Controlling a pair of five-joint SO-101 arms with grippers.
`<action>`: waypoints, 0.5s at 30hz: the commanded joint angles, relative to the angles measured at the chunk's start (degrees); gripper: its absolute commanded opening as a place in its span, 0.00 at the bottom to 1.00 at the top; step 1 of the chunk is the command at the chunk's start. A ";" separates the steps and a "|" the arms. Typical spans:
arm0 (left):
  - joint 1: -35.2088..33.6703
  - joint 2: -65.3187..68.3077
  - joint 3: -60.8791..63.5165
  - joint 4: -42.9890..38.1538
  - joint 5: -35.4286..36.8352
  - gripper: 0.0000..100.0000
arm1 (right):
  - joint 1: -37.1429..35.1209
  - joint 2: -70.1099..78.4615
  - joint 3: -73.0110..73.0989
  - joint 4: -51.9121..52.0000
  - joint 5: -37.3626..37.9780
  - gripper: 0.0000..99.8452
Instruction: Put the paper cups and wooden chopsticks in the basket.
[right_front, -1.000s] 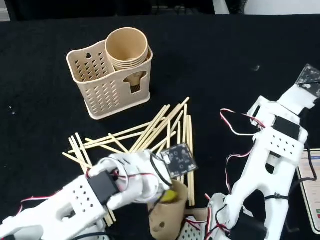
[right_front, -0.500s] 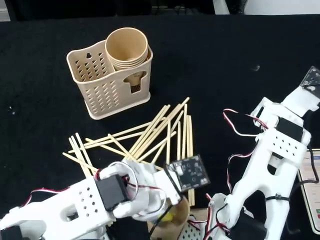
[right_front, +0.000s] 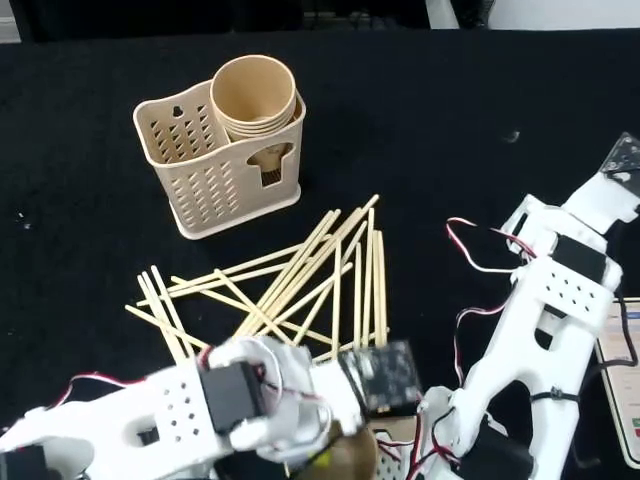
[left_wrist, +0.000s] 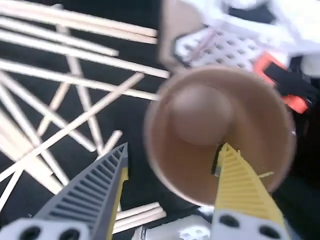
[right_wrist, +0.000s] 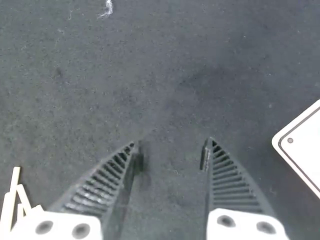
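Currently straddles the lip of the loose paper cup with the left gripper, jaws spread, one finger inside the mouth and the other outside the wall, not yet pinched. Finds that cup low at the near edge of the table, just beside the right arm's base and close to the scattered wooden chopsticks. Risks denting the thin wall, or squeezing the cup out sideways, if closed off-centre or too hard. Could also nudge the cup away or knock it against that base. May sweep chopsticks about on the way to the basket, well apart across the table and already loaded with stacked cups. Might jam a tilted cup on that stack. Leaves the right gripper spread over bare table, holding nothing.
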 joint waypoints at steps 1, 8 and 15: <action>-8.22 0.09 -1.45 -2.64 -3.08 0.28 | 0.97 -1.98 -2.95 0.26 -0.44 0.19; -10.33 0.09 5.05 -6.15 -3.52 0.28 | 0.97 -1.98 -3.03 0.18 -0.44 0.19; -4.53 -0.44 5.23 -5.80 -3.60 0.21 | 0.97 -1.98 -3.03 0.18 -0.44 0.19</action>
